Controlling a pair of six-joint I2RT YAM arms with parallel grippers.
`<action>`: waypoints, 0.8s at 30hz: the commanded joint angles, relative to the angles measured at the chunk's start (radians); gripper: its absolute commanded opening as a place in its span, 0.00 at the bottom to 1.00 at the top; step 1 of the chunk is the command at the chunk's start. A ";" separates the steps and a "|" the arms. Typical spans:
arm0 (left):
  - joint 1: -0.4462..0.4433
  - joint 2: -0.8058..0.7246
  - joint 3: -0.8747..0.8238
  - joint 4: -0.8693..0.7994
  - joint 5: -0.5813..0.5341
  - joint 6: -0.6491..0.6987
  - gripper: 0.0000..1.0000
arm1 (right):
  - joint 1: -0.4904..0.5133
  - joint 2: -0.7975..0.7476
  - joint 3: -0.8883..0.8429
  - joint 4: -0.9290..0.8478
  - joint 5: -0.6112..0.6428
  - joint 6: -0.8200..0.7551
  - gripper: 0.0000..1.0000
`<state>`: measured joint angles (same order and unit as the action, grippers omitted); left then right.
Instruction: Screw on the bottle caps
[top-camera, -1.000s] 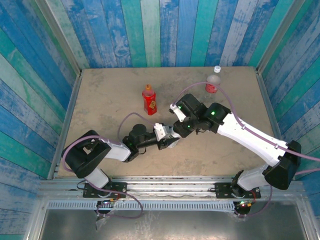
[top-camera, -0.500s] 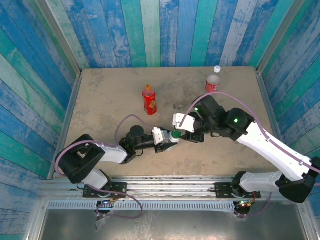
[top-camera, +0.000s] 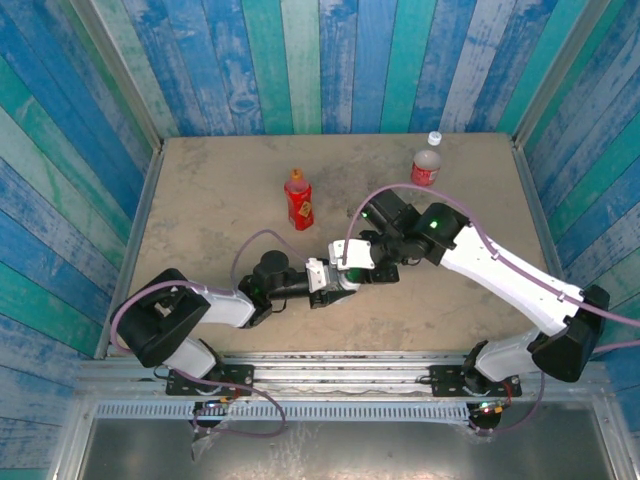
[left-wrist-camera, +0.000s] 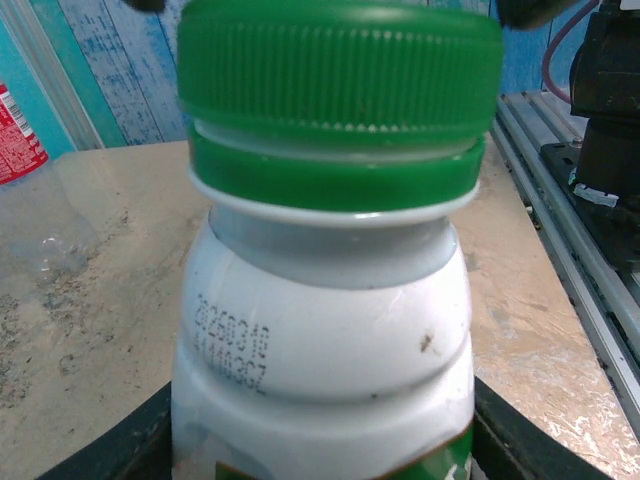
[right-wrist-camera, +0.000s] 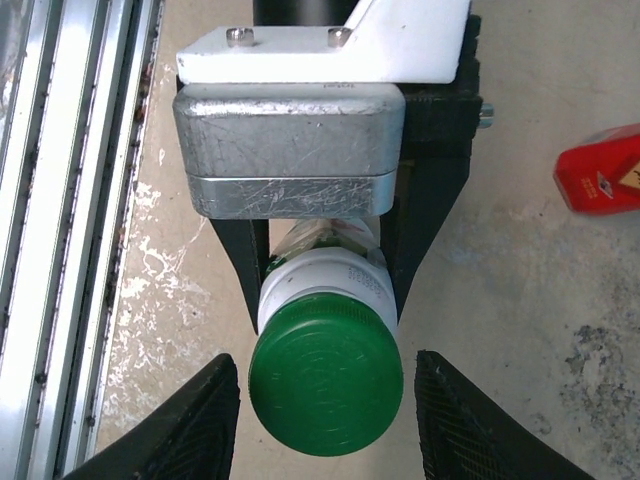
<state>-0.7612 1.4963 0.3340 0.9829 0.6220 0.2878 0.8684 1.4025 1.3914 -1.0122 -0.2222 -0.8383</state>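
My left gripper (top-camera: 330, 278) is shut on the white bottle with green print (left-wrist-camera: 320, 330) and holds it upright well above the table. Its dark green cap (right-wrist-camera: 326, 372) sits on the neck. My right gripper (right-wrist-camera: 326, 420) faces the cap end-on and is open, with a finger on each side and a gap to the cap. In the top view the right gripper (top-camera: 352, 262) meets the left one mid-table. The red bottle (top-camera: 298, 203) with an orange cap (top-camera: 296, 176) stands behind them. The clear bottle with a red label (top-camera: 425, 168) and a white cap (top-camera: 434, 138) stands at the back right.
Blue and green plank walls (top-camera: 330, 60) close in the sandy tabletop (top-camera: 210, 220) on three sides. A metal rail (top-camera: 330, 365) runs along the near edge. The right arm's purple cable (top-camera: 400, 190) loops over the middle.
The right gripper left the cap, drew back to the right, then came back to it with the wrist turned. The left gripper kept the bottle in place.
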 joint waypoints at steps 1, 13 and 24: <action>-0.001 -0.033 0.009 -0.061 0.017 -0.008 0.56 | 0.000 0.019 0.010 -0.045 0.012 -0.059 0.49; -0.001 -0.033 0.013 -0.060 0.003 -0.027 0.56 | 0.000 0.030 0.000 -0.042 0.052 -0.053 0.38; -0.001 0.002 0.061 -0.023 -0.057 -0.045 0.55 | -0.002 -0.013 -0.061 0.174 0.221 0.642 0.10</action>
<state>-0.7589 1.4963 0.3614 0.9474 0.5846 0.2676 0.8711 1.4071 1.3609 -0.9527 -0.1337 -0.5407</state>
